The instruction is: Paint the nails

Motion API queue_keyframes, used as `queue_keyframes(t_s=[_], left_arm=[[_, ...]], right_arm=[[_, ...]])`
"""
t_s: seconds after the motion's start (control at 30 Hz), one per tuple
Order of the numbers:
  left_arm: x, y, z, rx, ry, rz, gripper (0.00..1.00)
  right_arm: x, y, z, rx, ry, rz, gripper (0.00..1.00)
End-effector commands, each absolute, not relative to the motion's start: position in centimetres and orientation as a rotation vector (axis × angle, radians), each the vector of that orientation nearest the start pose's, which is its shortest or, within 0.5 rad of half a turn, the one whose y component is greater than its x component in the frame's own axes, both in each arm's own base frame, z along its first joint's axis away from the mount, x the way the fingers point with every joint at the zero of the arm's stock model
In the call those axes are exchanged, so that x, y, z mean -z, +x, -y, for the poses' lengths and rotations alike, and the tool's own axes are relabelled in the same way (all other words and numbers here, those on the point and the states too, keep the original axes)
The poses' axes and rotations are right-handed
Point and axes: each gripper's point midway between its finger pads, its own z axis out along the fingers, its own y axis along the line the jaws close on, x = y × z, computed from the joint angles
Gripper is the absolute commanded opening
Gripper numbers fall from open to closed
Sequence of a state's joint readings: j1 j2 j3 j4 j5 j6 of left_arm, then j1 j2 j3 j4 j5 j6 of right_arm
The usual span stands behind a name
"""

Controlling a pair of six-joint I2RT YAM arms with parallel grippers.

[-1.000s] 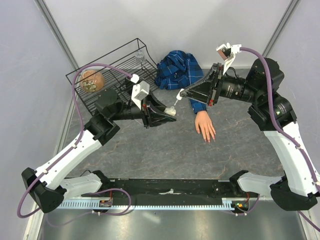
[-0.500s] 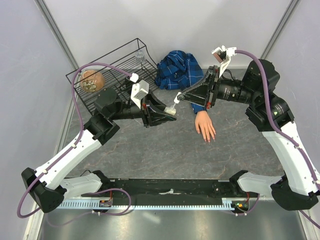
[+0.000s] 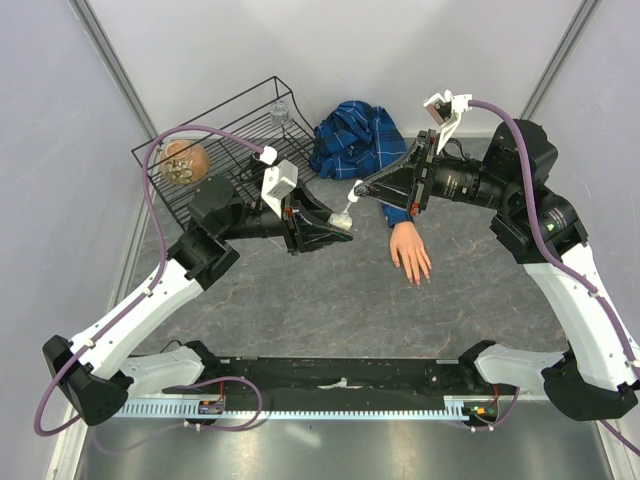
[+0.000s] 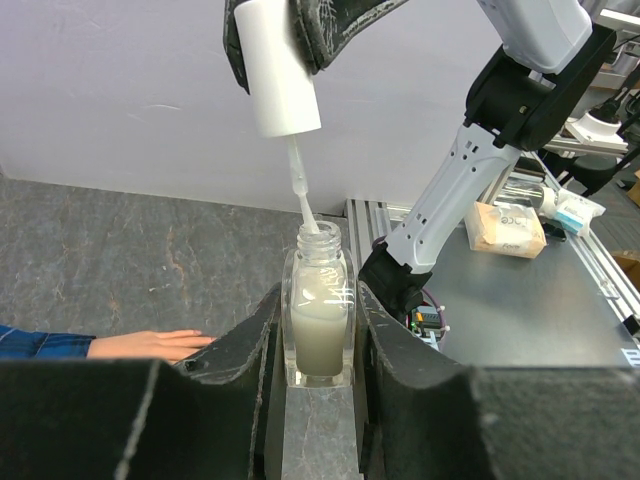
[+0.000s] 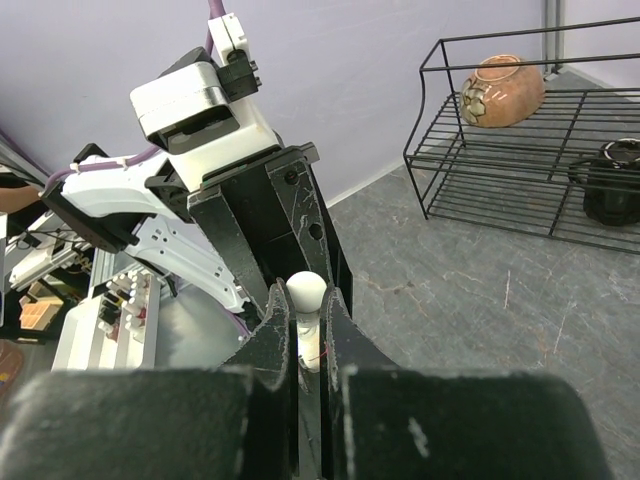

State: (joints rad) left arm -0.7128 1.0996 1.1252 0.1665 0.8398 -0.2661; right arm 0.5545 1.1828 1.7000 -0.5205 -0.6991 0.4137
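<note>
Grey tabletop (image 3: 330, 300) is marked with pale veins. A clear bottle (image 4: 320, 300) is clamped in the left gripper (image 3: 338, 226), its brush cap (image 4: 280, 70) pinched in the right gripper (image 3: 360, 190).

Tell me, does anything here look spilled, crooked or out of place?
Nothing looks spilled. The bottle stands upright in the left gripper, and the right gripper holds the white cap, its brush in the bottle's neck. Only oddity: the mannequin hand's plaid sleeve lies bunched in a heap.

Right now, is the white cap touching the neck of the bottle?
Apart. The left wrist view shows the white cap clearly above the bottle, with bare brush stem between them.
</note>
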Motion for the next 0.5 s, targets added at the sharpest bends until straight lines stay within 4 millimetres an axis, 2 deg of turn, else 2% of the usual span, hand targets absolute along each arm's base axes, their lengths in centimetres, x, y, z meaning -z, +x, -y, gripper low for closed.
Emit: queue_keyframes(t_s=[0.0,0.47], left_arm=[[-43.7,15.7,31.6,1.317,1.051,-1.099,0.02],[-44.0,16.5,31.8,1.291,1.030,-1.100,0.02]], right_arm=[[-50.2,18.7,-26.3,-1.255,-0.712,-1.537,0.00],[-49.0,17.9,-27.1,-1.308,-0.788,-1.556,0.00]])
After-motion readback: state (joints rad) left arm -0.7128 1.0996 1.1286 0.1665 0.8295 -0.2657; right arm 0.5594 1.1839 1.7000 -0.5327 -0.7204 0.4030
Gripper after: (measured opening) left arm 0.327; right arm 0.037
